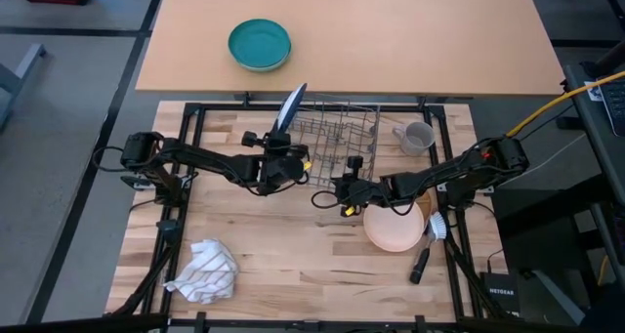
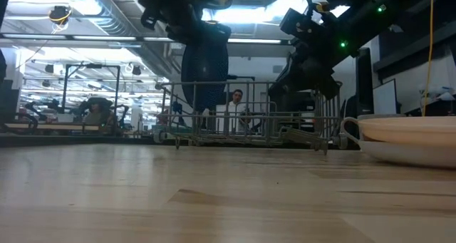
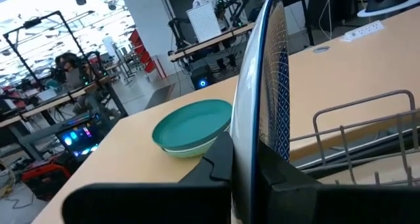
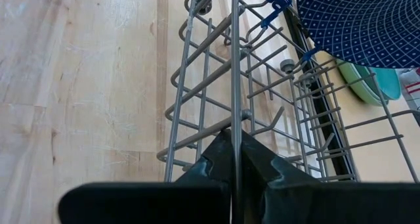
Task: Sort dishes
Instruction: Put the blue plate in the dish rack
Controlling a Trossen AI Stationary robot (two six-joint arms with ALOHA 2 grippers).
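My left gripper (image 1: 283, 143) is shut on the blue plate (image 1: 292, 106), which stands on edge at the left end of the wire dish rack (image 1: 338, 130). My right gripper (image 1: 352, 169) is shut on the rack's near rim. The small grey mug (image 1: 418, 136) stands on the table right of the rack. The peach-pink bowl (image 1: 395, 228) sits at the near right; in the low view its pale side shows. The plate also shows in the low view (image 2: 205, 61). My left gripper pinches the blue plate's near rim (image 3: 252, 142) between its two fingers (image 3: 216, 168), one on each face. The fingers come from the near side, about level. The plate stands upright beyond them; I cannot tell whether its rim touches the rack. My right gripper pinches one thin wire of the rack's near rim (image 4: 234, 129) between its two fingers (image 4: 210, 161). The fingers come from the right, slanting down. The rack stands on the table.
A teal-green bowl (image 1: 260, 44) sits on the far tan table. A white striped cloth (image 1: 205, 271) lies crumpled at the near left. A dish brush (image 1: 432, 237) with a dark handle lies right of the pink bowl. Bare wood lies between the cloth and the bowl.
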